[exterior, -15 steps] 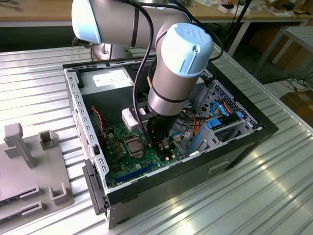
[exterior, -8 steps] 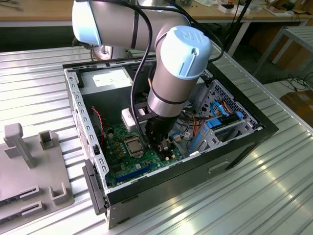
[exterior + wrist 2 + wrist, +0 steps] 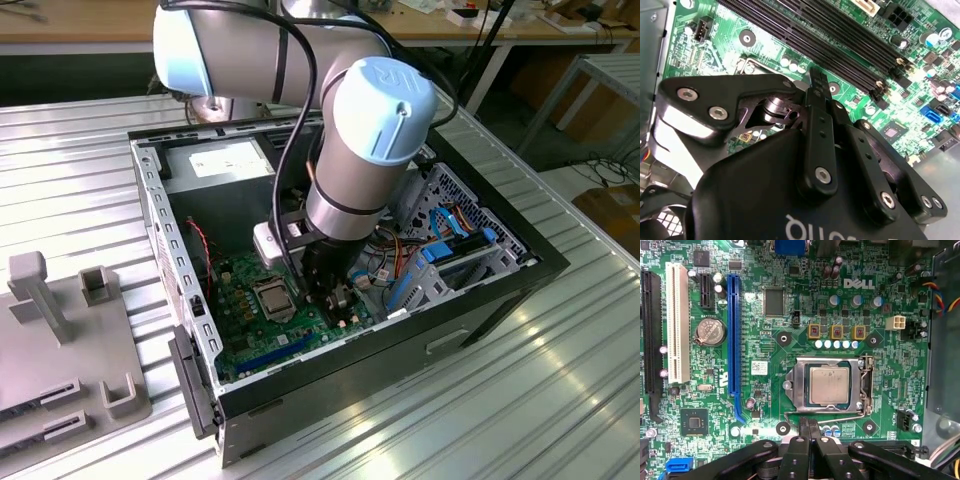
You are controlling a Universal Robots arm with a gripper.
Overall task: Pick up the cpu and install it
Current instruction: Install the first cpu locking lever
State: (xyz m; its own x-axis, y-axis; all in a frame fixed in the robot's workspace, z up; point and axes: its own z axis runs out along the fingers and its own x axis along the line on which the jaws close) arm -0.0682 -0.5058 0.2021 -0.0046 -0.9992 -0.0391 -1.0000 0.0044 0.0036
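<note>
Cpu [image 3: 829, 385] sits flat in the metal-framed socket [image 3: 792, 385] on the motherboard [image 3: 765, 345] (socket lever unlatched, I judge), just beyond the fingers [image 3: 808, 437], which are pressed together, holding nothing.

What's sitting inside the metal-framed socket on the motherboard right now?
The square silvery-grey cpu lies flat inside the dark metal-framed socket, its top uncovered. The contacts beneath it are hidden. The gripper is beside the socket, fingers together, holding nothing.
</note>
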